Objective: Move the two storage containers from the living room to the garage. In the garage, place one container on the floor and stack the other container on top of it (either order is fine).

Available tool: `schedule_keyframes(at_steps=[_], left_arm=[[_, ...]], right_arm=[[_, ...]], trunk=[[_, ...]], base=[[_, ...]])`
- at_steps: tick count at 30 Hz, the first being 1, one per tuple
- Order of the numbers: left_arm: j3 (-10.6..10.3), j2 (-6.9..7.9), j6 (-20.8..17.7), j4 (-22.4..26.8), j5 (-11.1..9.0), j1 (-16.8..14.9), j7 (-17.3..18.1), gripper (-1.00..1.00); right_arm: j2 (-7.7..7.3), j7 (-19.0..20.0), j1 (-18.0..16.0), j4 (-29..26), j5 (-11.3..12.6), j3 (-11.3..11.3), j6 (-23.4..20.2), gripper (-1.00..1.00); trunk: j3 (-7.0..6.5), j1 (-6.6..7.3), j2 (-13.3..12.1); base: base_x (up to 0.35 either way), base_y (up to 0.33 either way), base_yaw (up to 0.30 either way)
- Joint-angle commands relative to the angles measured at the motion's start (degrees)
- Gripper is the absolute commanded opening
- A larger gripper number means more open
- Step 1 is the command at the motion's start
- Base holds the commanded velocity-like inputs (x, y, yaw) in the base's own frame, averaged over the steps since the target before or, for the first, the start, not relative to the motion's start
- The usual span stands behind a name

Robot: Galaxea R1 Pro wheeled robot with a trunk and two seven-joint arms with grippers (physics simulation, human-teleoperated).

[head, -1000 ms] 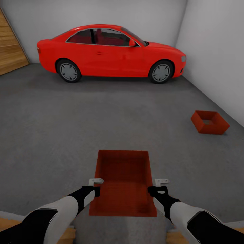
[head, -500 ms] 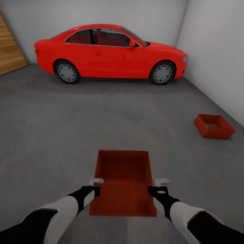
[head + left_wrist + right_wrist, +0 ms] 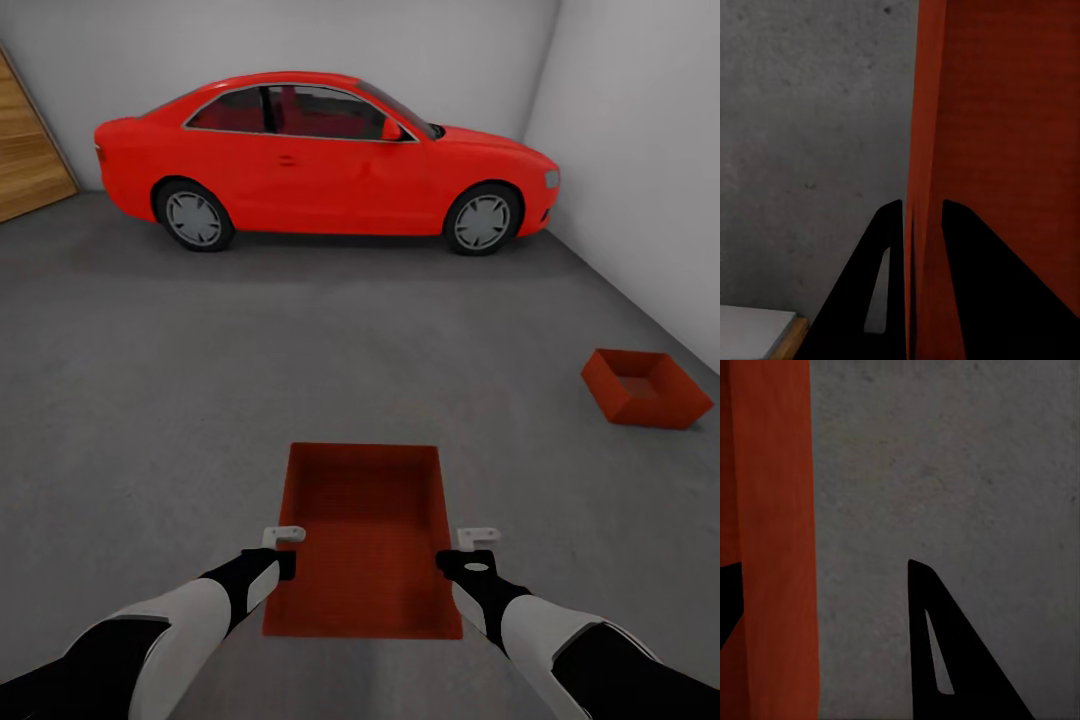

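I hold one orange-red storage container (image 3: pixel 365 530) level in front of me, above the dark grey concrete floor (image 3: pixel 300 350) of the garage. My left gripper (image 3: pixel 284 552) is shut on its left wall; in the left wrist view the thin wall (image 3: pixel 921 150) runs between the two black fingers (image 3: pixel 889 247). My right gripper (image 3: pixel 468 555) is at the right wall. In the right wrist view one fingertip is inside the container (image 3: pixel 772 510), and the other finger (image 3: pixel 937 645) stands well clear of the wall over the floor. The other storage container (image 3: pixel 645 388) rests on the floor at the right.
A red car (image 3: pixel 320 160) is parked across the far end. A white wall (image 3: pixel 640 150) runs along the right, close behind the floor container. A wooden door (image 3: pixel 25 150) shows at the far left. Open concrete lies between me and the car.
The whole view has advanced into the garage: the wood-floor threshold at the bottom has dropped out of sight and the floor container has drifted right. The held container and both arms keep their pose.
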State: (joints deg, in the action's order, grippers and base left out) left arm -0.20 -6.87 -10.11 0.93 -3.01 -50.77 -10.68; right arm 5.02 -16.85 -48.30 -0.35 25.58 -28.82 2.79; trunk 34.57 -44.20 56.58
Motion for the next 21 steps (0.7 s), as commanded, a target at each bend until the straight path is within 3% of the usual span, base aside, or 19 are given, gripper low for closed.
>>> schedule_keyframes(at_steps=[1,21], left_arm=[[-0.2,0.0,-0.3,0.1,0.1,0.0,-0.4,-1.0],[-0.2,0.01,-0.3,0.1,0.1,0.0,-0.4,-1.0]], right_arm=[[0.02,-0.3,0.0,0.1,0.7,-0.4,0.3,-1.0],[-0.01,-0.3,0.0,0.1,0.6,-0.4,0.3,-1.0]], trunk=[[0.04,-0.04,0.0],[0.04,-0.04,0.0]], base=[[0.322,0.0,0.0],[0.322,0.0,0.0]])
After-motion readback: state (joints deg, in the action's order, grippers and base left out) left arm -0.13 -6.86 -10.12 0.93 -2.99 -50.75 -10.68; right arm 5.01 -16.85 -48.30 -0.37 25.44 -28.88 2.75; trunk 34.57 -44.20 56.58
